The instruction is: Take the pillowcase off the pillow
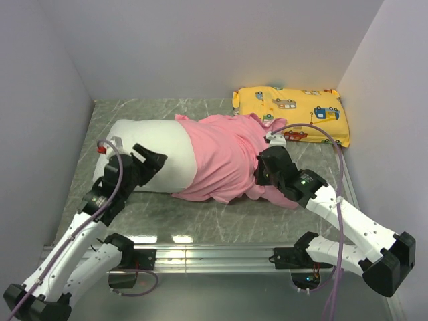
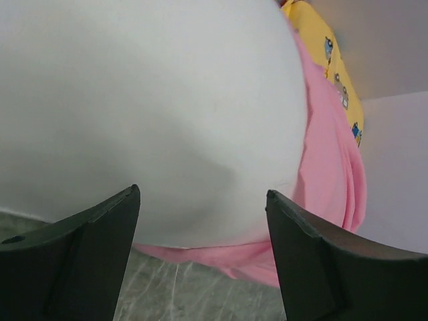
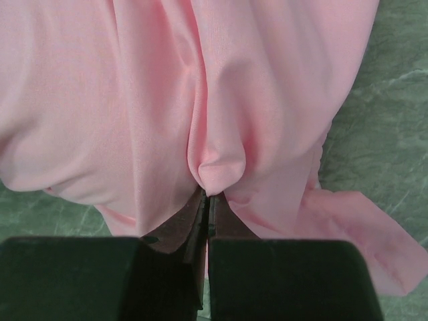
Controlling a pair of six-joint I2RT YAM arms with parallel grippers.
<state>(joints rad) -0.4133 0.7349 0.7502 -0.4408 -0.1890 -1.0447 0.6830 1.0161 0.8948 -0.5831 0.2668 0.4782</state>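
My right pincer (image 3: 207,196) is clamped tight on a fold of the pink pillowcase (image 1: 224,157), which I see bunched over the right part of the white pillow (image 1: 157,144) lying across the table (image 1: 200,214). My left pincer (image 2: 200,194) gapes wide at the pillow's bare left end, nothing pinched.

The pillowcase (image 1: 224,157) is thin, matt pink cloth, soft and creased. The pillow (image 1: 150,150) is smooth, matt white fabric. Behind the pillow, a cushion (image 1: 291,114) is yellow printed cloth. Under the pillow, the table (image 1: 200,215) looks like smooth, faintly glossy green marbled stone. The rail (image 1: 214,253) in front of the pillow is shiny metal.
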